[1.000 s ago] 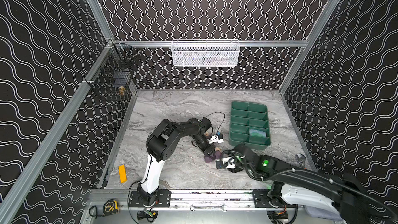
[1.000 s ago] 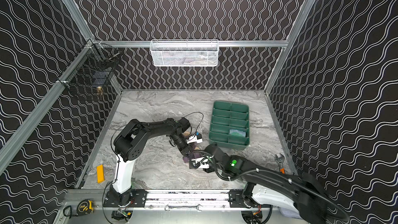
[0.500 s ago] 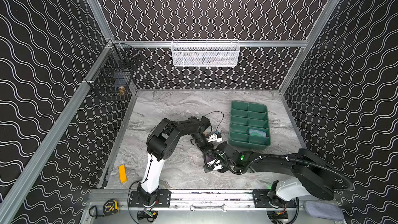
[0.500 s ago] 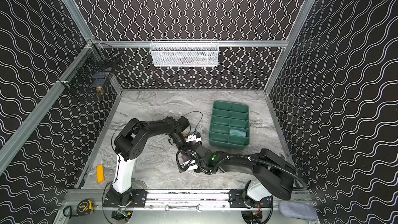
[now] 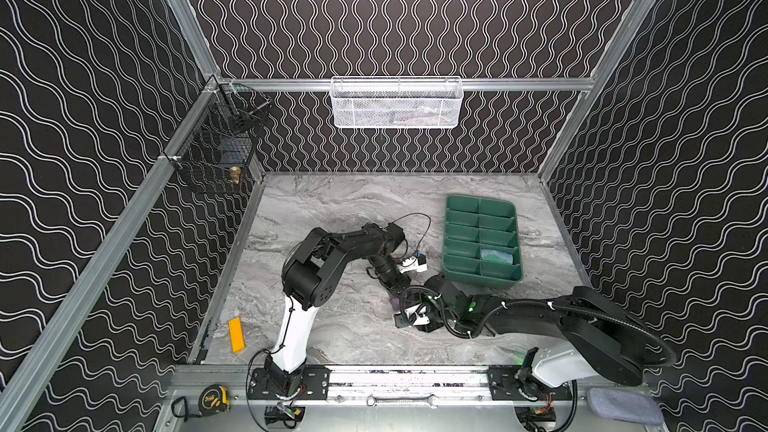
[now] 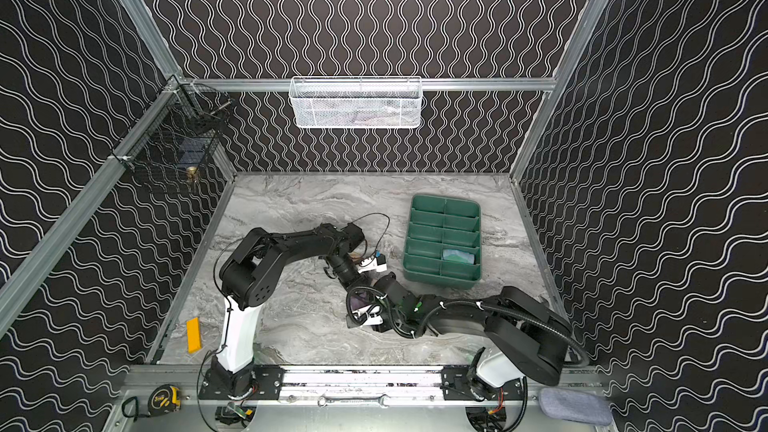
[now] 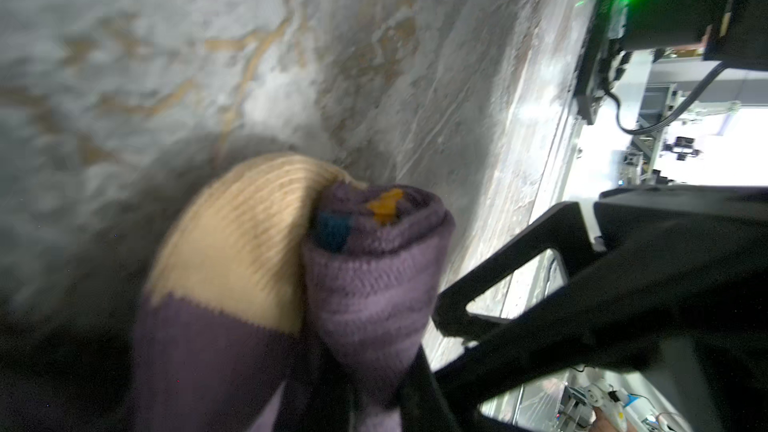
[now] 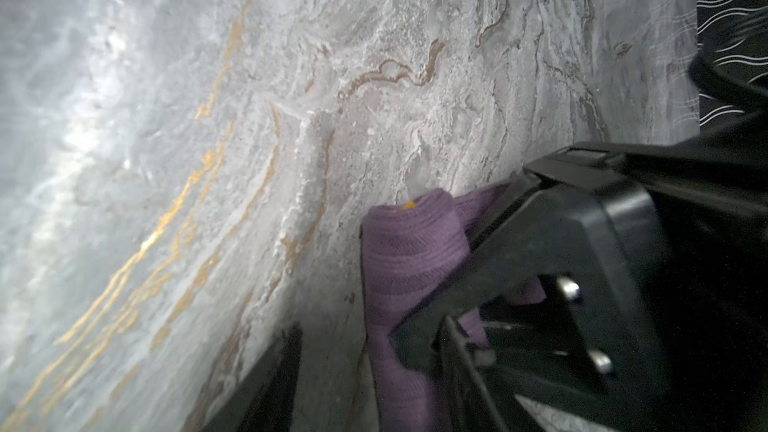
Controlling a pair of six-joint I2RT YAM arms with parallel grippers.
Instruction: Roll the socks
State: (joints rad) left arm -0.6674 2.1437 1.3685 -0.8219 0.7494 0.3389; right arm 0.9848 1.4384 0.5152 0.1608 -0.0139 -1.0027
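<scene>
While the left gripper point(image 5: 398, 290) clamps tight on the purple sock point(image 7: 365, 284), we see that sock rolled up low over the marble tabletop point(image 5: 332, 209). Its tan toe bulges beside the roll, with orange and blue peeking from the end. It sits toward the front edge, just off the front left corner of the green tray point(image 5: 451, 276). The right gripper point(image 5: 409, 312) crowds in, jaws apart, one finger point(image 8: 278, 371) clear of the roll. In the tray, the blue sock point(image 5: 496, 256) lies bundled in a right-hand compartment, second from the front.
</scene>
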